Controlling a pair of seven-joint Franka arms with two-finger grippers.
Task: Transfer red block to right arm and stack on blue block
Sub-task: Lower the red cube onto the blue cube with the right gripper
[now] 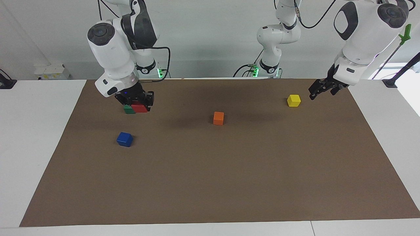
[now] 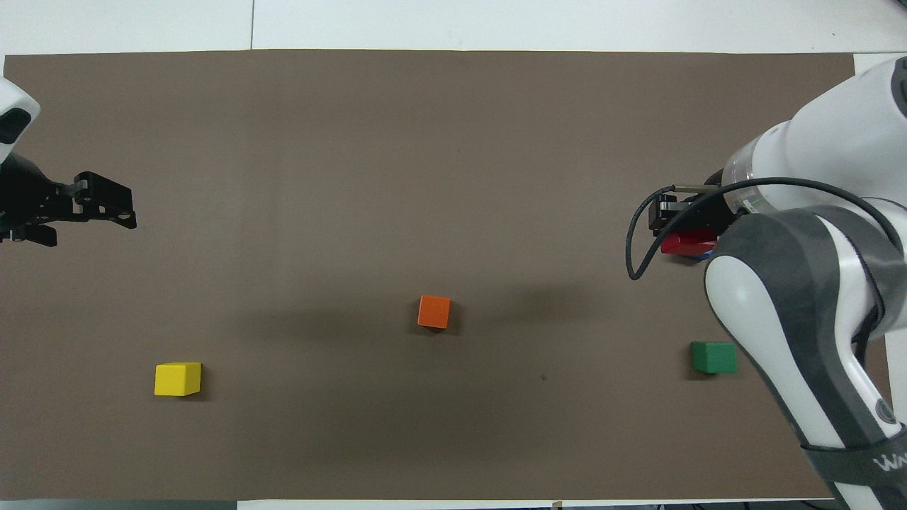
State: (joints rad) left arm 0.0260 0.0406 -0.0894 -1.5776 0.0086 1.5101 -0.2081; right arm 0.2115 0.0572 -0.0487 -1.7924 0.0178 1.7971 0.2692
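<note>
Holding the red block (image 1: 140, 108) aloft in the right gripper (image 1: 137, 102), fingers clenched on it, at the right arm's end of the bench (image 1: 210, 183).

Counting five cubes, one of each colour: red, blue, green, orange, yellow. Hanging above the blue block (image 1: 124, 139) as seen from overhead, where only a sliver of blue is peeking out under the red; not touching it in the facing view. Lying nearer to the robots than the blue one, the green cube (image 1: 128, 109). Sitting mid-bench, the orange cube (image 1: 218, 118). Resting toward the left arm's end, the yellow cube (image 1: 293, 100). Waiting high above the bench at the left arm's end, the left gripper (image 1: 323, 89), fingers released and grasping nothing.
</note>
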